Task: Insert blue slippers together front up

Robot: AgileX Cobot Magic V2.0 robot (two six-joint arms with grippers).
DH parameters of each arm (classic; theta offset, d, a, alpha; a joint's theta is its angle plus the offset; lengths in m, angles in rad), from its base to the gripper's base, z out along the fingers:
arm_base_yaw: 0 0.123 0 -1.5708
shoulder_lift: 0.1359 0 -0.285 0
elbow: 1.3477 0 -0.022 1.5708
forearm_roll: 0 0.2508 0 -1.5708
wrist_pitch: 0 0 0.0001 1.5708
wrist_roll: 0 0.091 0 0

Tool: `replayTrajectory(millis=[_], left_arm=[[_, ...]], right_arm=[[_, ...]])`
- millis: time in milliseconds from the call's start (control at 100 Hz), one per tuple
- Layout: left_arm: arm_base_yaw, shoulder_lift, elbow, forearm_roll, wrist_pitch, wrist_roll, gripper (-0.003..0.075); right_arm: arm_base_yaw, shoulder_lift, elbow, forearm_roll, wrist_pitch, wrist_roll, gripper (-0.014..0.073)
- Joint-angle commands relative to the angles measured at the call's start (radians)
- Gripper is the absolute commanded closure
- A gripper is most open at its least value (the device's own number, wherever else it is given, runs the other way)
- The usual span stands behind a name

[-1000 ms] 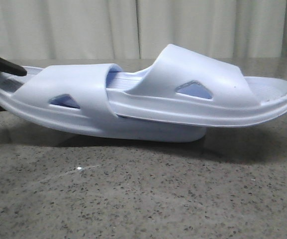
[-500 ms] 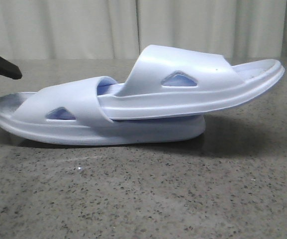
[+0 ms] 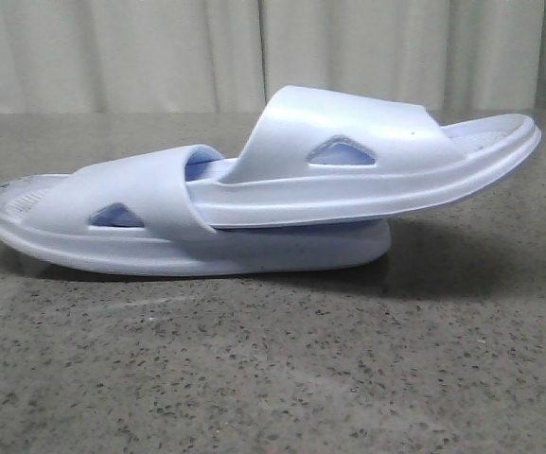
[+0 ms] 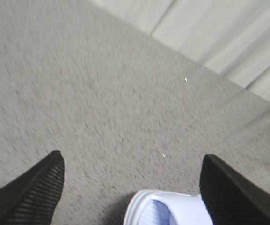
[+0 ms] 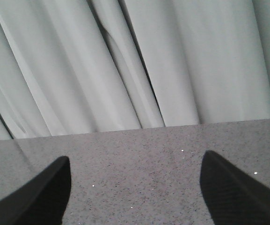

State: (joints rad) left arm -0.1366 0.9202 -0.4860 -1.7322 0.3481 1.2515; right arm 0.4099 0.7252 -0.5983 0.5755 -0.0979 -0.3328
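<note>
A staged test setup such as a lab or robot data-collection bay, not a lived-in room: a bare grey speckled stone-look desk [image 3: 273,378] fills the views, and plain pale pleated curtains [image 5: 139,61] hang straight along its far edge, screening off whatever lies behind.
</note>
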Motion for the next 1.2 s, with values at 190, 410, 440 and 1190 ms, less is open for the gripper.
replayTrajectory(millis=[190,410,440,1190], left_arm=[[-0.005,-0.23,-0.02,0.232,-0.089,0.009,0.019],[-0.005,-0.415,0.032,0.331,-0.101,0.009,0.019],[-0.005,-0.432,0.041,0.341,-0.101,0.009,0.019],[-0.005,-0.636,0.207,0.459,-0.126,0.007,0.0274]], right_arm=[[-0.015,-0.017,0.022,-0.012,-0.08,-0.136,0.0096],[-0.087,-0.093,0.155,-0.012,-0.14,-0.149,0.0096],[-0.096,-0.109,0.169,-0.012,-0.14,-0.149,0.0097],[-0.116,-0.291,0.31,-0.012,-0.135,-0.228,0.0122]])
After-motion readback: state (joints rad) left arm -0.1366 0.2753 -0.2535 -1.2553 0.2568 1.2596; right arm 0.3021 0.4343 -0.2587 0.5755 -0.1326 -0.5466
